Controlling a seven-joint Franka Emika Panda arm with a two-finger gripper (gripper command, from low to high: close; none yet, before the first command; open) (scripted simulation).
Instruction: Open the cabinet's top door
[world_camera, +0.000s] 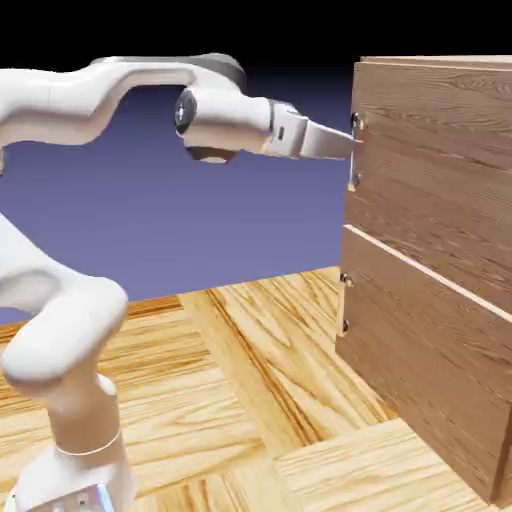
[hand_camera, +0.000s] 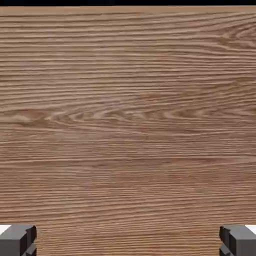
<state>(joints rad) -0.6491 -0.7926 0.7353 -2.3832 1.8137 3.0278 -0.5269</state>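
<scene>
Beside the top door's handle (world_camera: 354, 152), the gripper (world_camera: 350, 148) sits with fingers (hand_camera: 17, 240) spread wide, wood-grain panel (hand_camera: 128, 115) ahead.

Closed wood-grain top door (world_camera: 440, 170), above the lower panel (world_camera: 425, 350).

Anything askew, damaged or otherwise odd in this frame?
Nothing stands out: the dark brown wood-grain upper door and the matching lower panel look unmarked, and the pale parquet floor shows no spill.
</scene>
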